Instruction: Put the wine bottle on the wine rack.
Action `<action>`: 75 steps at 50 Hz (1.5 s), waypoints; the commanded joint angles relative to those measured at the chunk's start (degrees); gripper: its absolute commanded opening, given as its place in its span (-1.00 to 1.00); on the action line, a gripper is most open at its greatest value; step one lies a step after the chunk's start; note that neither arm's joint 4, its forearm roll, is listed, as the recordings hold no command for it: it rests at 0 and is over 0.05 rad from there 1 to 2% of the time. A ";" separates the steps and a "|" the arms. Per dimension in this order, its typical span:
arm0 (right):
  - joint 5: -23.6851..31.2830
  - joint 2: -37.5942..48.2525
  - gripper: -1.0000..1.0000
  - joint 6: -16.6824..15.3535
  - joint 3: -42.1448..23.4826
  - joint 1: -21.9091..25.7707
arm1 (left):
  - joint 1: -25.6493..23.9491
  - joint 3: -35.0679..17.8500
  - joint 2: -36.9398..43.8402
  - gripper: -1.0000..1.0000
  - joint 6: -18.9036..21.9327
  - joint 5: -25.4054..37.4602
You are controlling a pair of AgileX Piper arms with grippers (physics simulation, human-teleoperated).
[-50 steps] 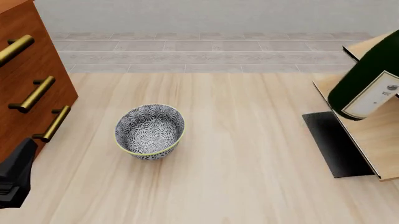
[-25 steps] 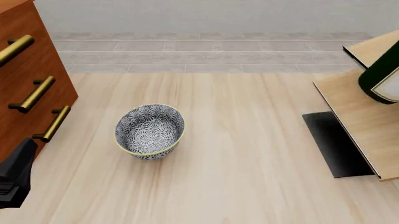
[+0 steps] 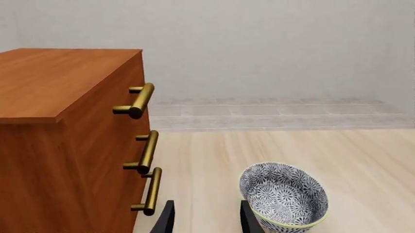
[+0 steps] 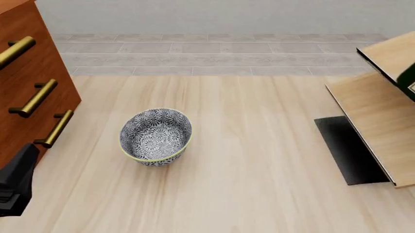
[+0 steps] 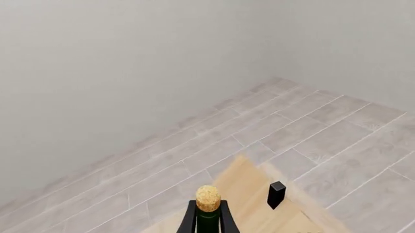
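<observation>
Here the wine bottle (image 4: 408, 81) is only a dark green sliver at the right edge of the front view, over the slanted boards of the wine rack (image 4: 376, 121), between the upper board and the lower one; whether it touches them cannot be told. Right wrist view: right gripper (image 5: 208, 219) clamped on the bottle's neck, black fingers (image 5: 188, 221) either side just under the tan cork (image 5: 208, 198), pale wooden board behind plus a small black block (image 5: 276, 194) beyond it. Left gripper (image 3: 206, 218) sits low near the bench (image 4: 259, 170), fingers apart, nothing between them, close to the patterned bowl (image 4: 155, 136) and beside the reddish-brown cabinet (image 4: 29, 87) with brass handles (image 3: 147, 151). Bowl stands upright on the bench, well apart from the rack. Rack's flat black base (image 4: 347, 150) lies on the bench.
</observation>
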 commanded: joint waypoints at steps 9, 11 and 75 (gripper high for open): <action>-0.19 2.88 -1.00 1.55 -1.45 -5.17 | -0.21 0.00 0.14 1.00 0.04 -0.32; -0.46 3.28 -1.00 1.75 -1.14 -5.56 | -0.18 0.00 0.13 1.00 -0.06 -0.29; -5.16 11.23 -1.00 10.90 0.99 -9.62 | -0.35 0.00 0.42 1.00 -0.02 0.37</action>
